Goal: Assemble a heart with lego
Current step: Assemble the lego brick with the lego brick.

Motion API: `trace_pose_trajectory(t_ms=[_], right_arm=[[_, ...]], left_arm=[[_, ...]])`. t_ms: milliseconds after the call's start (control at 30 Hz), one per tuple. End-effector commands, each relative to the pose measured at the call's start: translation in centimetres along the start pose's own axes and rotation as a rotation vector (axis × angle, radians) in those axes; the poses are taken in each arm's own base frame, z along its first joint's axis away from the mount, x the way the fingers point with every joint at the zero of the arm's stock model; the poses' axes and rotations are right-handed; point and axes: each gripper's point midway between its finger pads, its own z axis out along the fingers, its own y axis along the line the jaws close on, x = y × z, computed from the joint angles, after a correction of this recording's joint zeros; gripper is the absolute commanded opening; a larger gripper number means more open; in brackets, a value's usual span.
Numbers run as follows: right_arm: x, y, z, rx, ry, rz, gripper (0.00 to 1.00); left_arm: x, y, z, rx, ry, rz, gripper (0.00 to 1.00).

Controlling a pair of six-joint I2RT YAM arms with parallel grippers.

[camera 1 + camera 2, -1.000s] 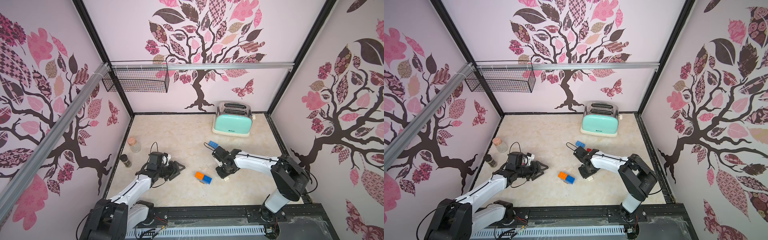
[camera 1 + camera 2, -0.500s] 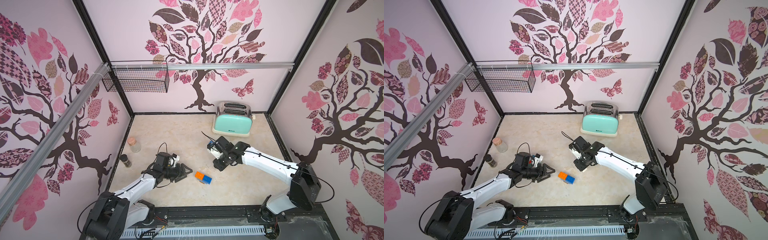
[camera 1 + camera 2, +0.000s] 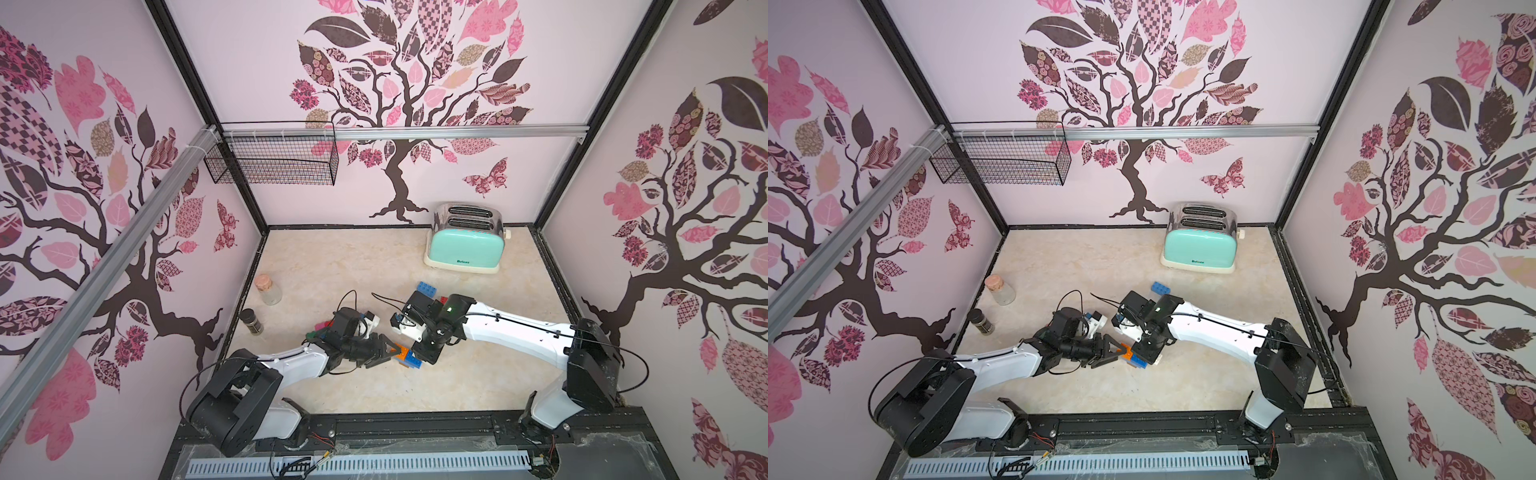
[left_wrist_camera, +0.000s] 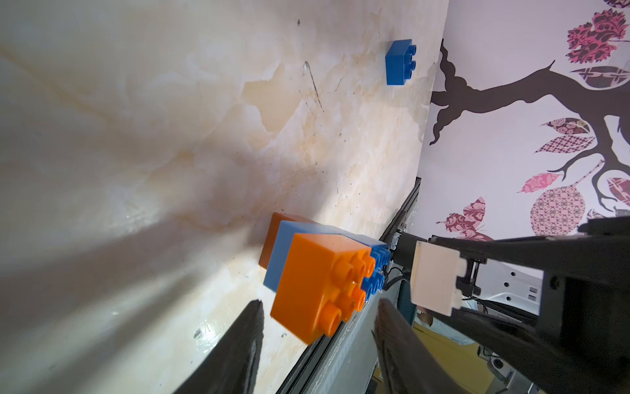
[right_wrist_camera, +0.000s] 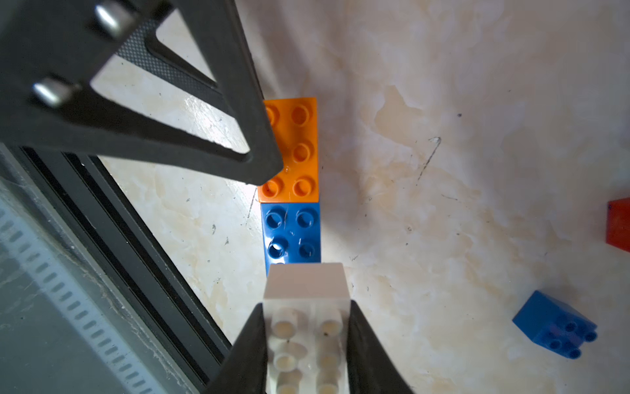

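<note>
Right gripper is clamped on a white brick, 1 jaw on each long side, studs facing the wrist camera. The brick hangs just off the blue end of the stack. The left wrist view shows a gap there, so it isn't seated yet.

Left gripper has its jaws part-way apart, 1 on each side of the orange brick. I see daylight both sides, so I call it not gripping.

The stack sits on the tabletop near the front rail, between the 2 grippers. From above it shows the orange brick next to a blue brick. Side-on, the orange 1 rides on a blue layer with another orange piece under that.

Progress: early, my read. Roughly 3 bricks are joined and there's no heart outline. Left to do: press the white brick on, then add the rest.

- A loose blue brick sits studs up, well apart from the stack.
- A red brick is cut off at the frame edge.
- A top view shows small coloured bits by the left arm, too small to call.

The bricks look like chunky glossy plastic with big studs, clean edges and light scuffs on the blue.
</note>
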Motion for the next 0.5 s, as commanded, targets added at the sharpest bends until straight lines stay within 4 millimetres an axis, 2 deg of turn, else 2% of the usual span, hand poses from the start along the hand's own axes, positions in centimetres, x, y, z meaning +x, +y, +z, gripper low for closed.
trace_pose_trajectory(t_ms=[0,467], right_arm=[[-0.5,0.4,-0.4,-0.006,0.016,-0.022,0.27],[-1.6,0.3,1.0,0.016,0.021,0.011,0.28]], left_arm=[[-0.7,-0.2,0.2,-0.002,-0.03,0.04,0.53],[0.0,1.4,0.8,-0.043,-0.025,0.015,0.46]])
